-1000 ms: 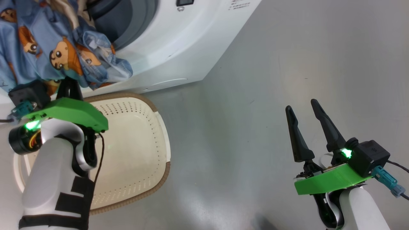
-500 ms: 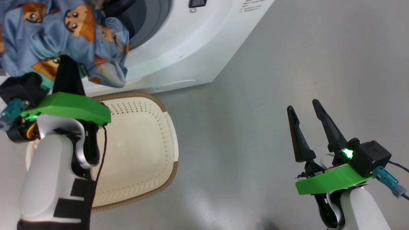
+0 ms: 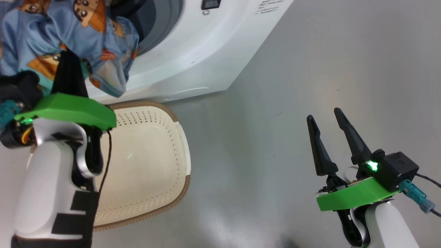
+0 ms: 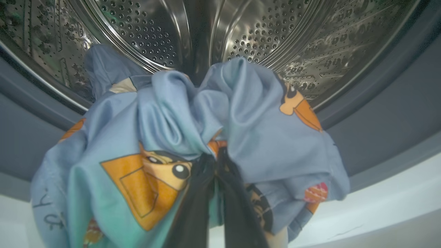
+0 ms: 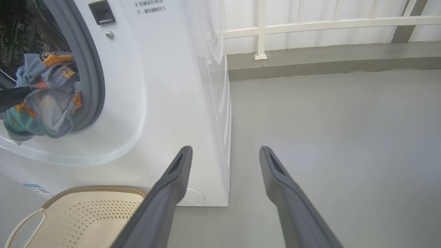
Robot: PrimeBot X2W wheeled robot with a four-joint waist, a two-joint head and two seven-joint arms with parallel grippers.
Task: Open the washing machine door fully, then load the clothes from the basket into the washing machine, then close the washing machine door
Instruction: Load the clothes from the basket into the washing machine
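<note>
Now our L gripper pinches clothes w/ washer just ahead; R gripper gapes empty, basket to its left.

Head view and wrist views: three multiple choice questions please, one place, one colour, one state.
1. Where are the clothes? A in the basket; B at the washing machine drum mouth; C over the right gripper.
2. The basket's rim is: A blue; B black; C brown.
3. The right gripper is: A open and empty; B shut on the clothes; C shut on the basket.
1 B: the left gripper holds them there. 2 C: brown woven-look edge. 3 A: its jaws stand apart, nothing between.
</note>
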